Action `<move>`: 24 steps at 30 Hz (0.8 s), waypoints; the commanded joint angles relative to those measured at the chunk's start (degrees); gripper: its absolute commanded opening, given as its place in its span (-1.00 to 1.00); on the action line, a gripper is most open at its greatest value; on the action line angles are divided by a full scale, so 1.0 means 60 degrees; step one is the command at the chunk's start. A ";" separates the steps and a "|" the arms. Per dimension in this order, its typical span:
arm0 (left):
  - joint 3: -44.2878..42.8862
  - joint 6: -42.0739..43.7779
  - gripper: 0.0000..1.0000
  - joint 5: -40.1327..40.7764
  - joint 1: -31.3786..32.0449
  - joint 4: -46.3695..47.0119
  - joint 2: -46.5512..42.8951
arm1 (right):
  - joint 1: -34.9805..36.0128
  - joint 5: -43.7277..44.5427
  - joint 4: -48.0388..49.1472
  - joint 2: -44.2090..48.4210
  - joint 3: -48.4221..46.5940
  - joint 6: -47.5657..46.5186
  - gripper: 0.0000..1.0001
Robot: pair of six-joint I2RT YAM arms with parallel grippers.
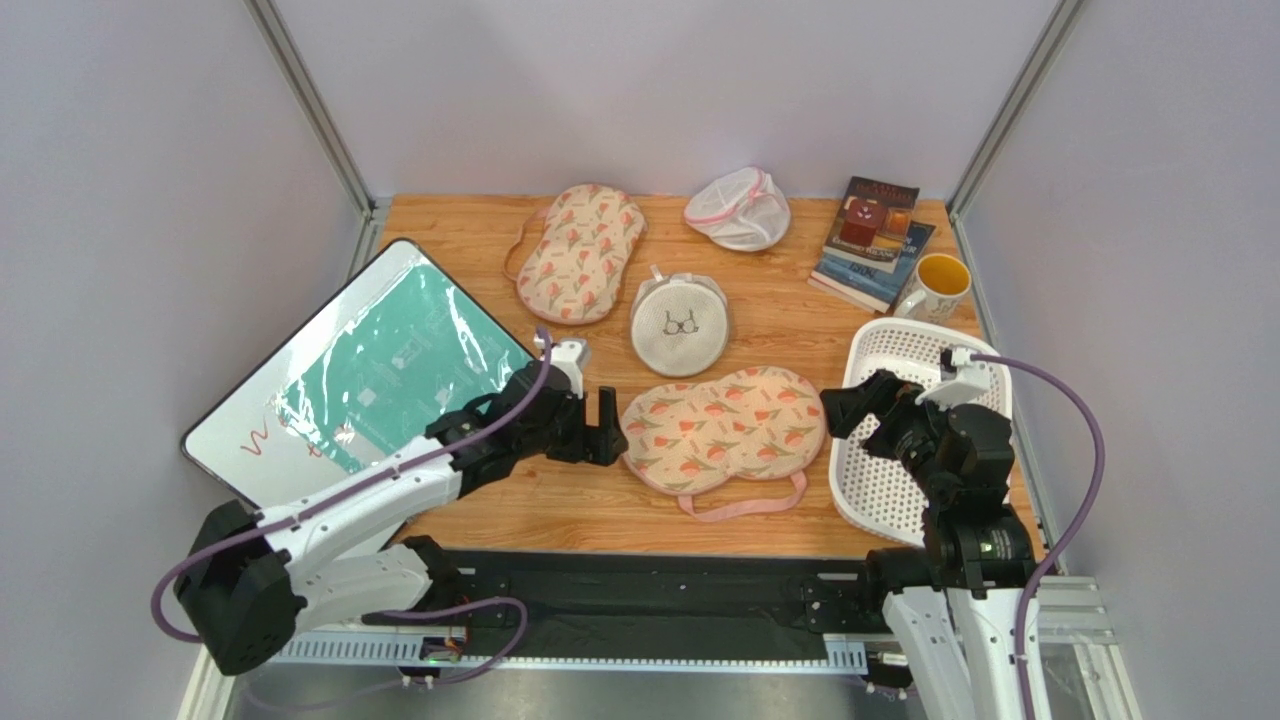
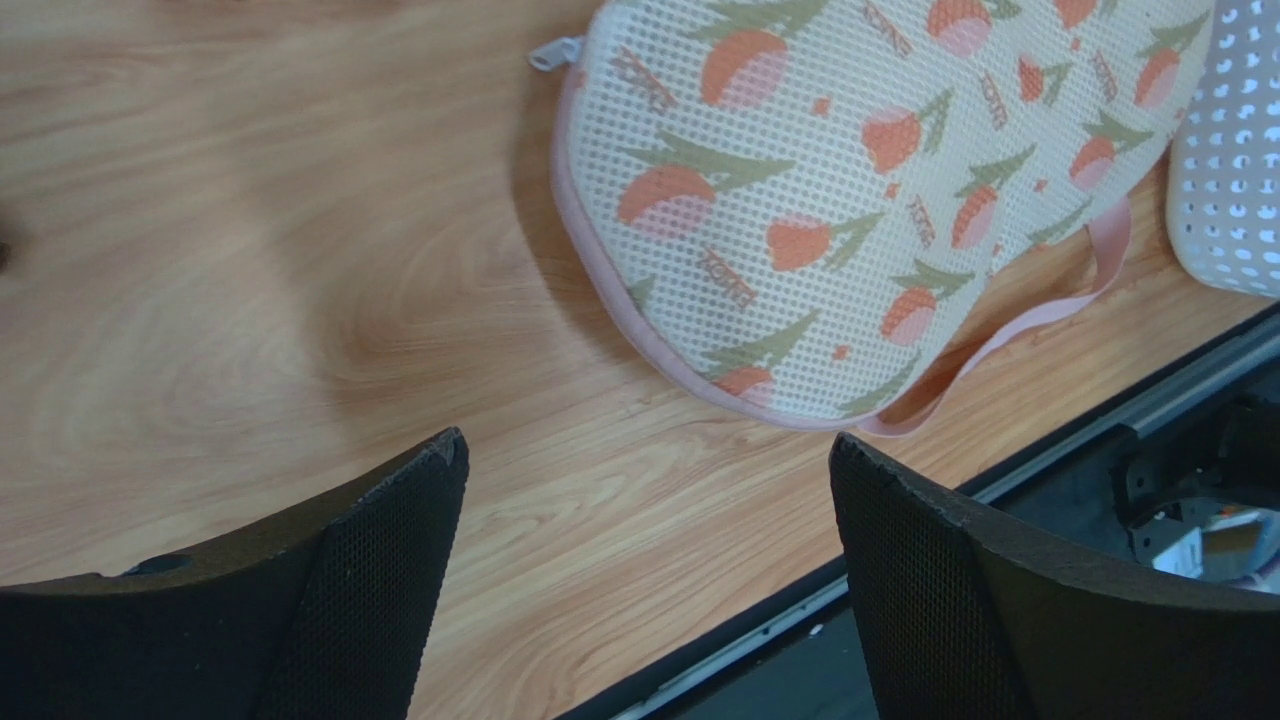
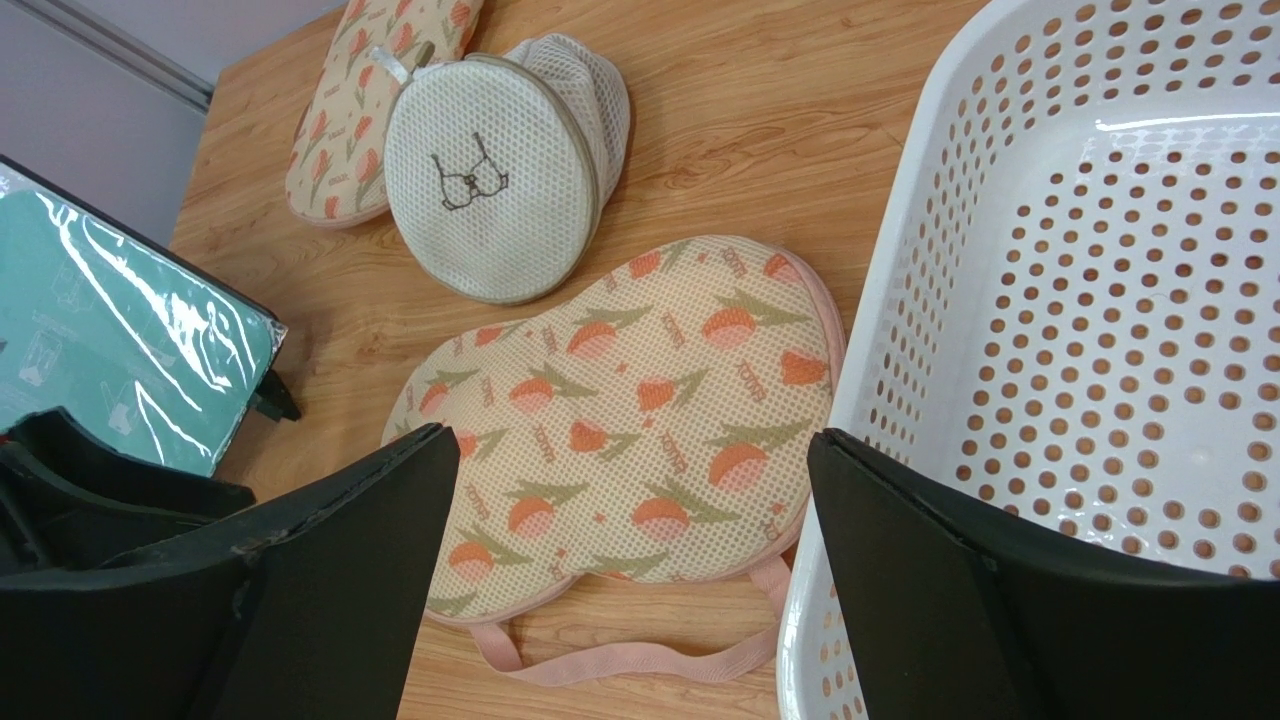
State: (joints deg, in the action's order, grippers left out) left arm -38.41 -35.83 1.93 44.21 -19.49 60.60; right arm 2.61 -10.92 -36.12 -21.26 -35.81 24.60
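Our left fingers (image 1: 597,428) are spread wide with nothing between them. They hover low over bare wood, just beside the left end of the near floral pouch (image 1: 726,428). Our right fingers (image 1: 842,408) are likewise released and empty. They hang above the seam where that pouch's right end meets the white basket (image 1: 872,483).

The pouch lies flat on its broad face at the near side of the worktop (image 1: 451,240), between our two sets of fingers. Its pink strap (image 1: 744,507) trails toward the near edge. We judge that it lies so because it is soft and unsupported, and so settles on its widest side. From the right wrist view it appears to touch the basket rim, though we cannot tell whether it presses against it.

Farther out, we count:
- two floral pouches, the second (image 1: 582,251) well apart at the back;
- two white mesh bags, a round one with a bra outline (image 1: 679,323) and a pink-trimmed one (image 1: 739,207);
- one empty basket;
- one yellow mug (image 1: 939,282);
- a stack of what look like two books (image 1: 872,240);
- one teal film-wrapped panel (image 1: 368,368), apparently propped at a slant on the left.
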 commanded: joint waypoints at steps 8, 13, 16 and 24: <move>0.0352 -0.1556 0.92 -0.0748 0.0440 0.3086 0.1793 | 0.0048 -0.0246 0.0468 0.0115 0.0021 -0.0145 0.88; 0.0133 -0.1571 0.91 -0.0557 0.0601 0.3027 0.2702 | 0.0048 -0.0290 0.0468 0.0129 0.0007 -0.0160 0.88; 0.0118 -0.1659 0.89 -0.0513 0.0660 0.3189 0.3039 | 0.0063 -0.0319 0.0453 0.0130 0.0007 -0.0174 0.89; 0.0162 -0.1995 0.58 -0.0352 0.0733 0.3759 0.3508 | 0.0048 -0.0363 0.0468 0.0115 -0.0022 -0.0189 0.89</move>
State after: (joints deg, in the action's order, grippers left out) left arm -35.94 -45.74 -0.99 48.14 -2.04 81.34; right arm 2.72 -12.08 -36.10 -21.21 -35.55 24.21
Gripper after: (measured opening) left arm 0.853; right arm 0.942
